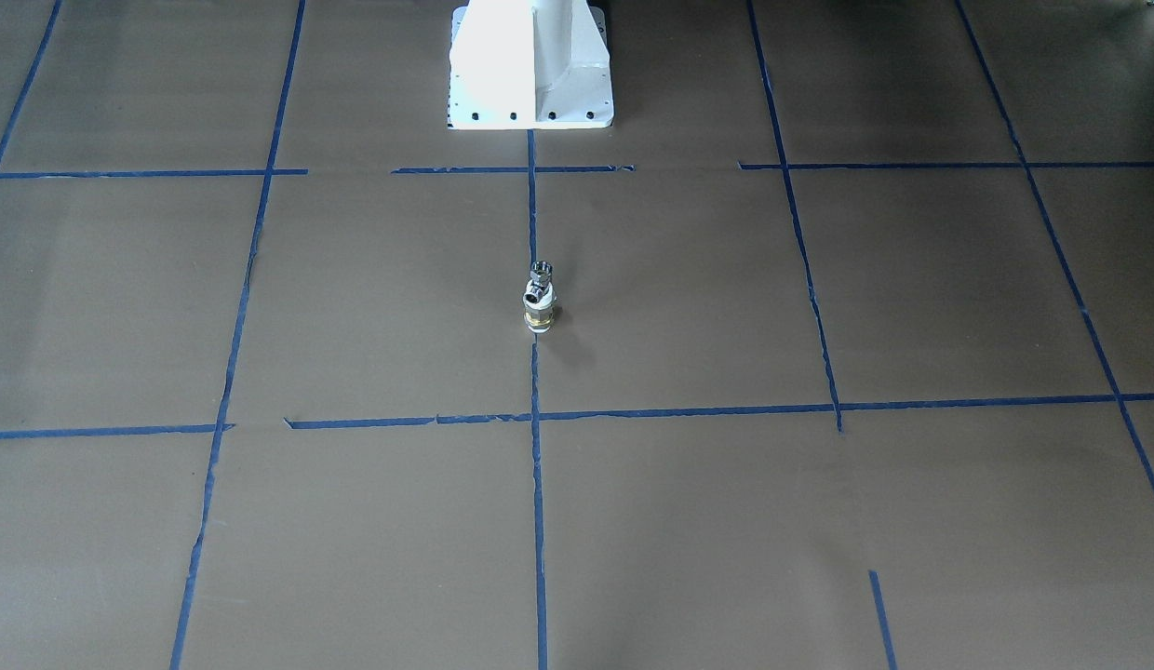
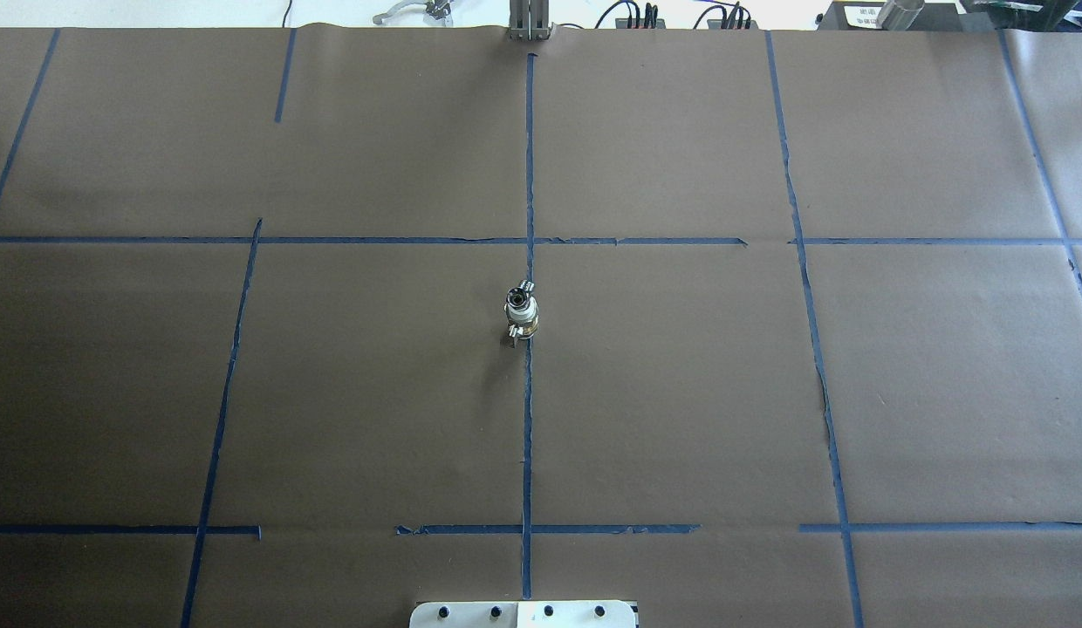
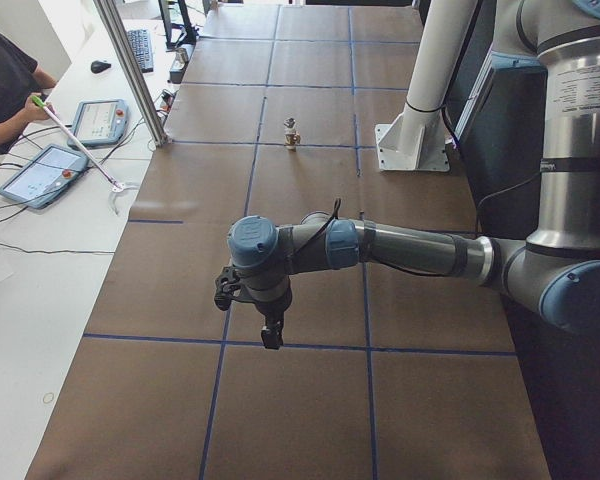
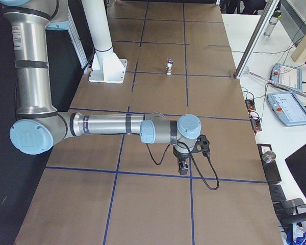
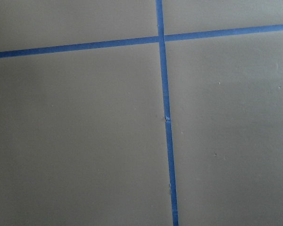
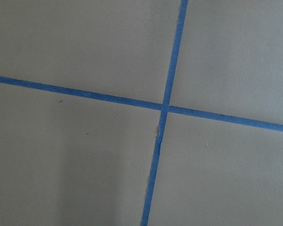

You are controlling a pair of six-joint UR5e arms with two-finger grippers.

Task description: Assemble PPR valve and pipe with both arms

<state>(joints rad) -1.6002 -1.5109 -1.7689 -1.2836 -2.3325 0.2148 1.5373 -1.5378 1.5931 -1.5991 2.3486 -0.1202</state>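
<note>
- Two parts, one stack: the chrome PPR valve (image 1: 540, 274) sits on top of the white and brass pipe (image 1: 538, 317), touching it. The pair stands upright on the centre tape line (image 1: 536, 484), mid-table, in front of the white pedestal (image 1: 530, 65).
- Both grippers hang clear above the table (image 1: 261, 307) on its opposite sides, well apart from the stack. The left gripper (image 3: 271, 336) and the right gripper (image 4: 183, 167) show only in the side views, so you cannot tell whether their fingers are apart or together. Neither holds anything that can be seen.
- Each wrist camera sees only brown paper and blue tape, so rely on the overhead and front views to judge the joint.
- Judged from this, the parts look joined already. Your job now is probably to confirm the seating, not to force anything.
- Check that the valve looks square on the pipe. From the front it seems to be in line, though the joint is too small to read closely.
- If you must go back in, bring one arm at a time. The stack is narrow and tall, and would likely topple at a sideways nudge.
- Grip the pipe low on its white body first, then take the valve from above.
</note>
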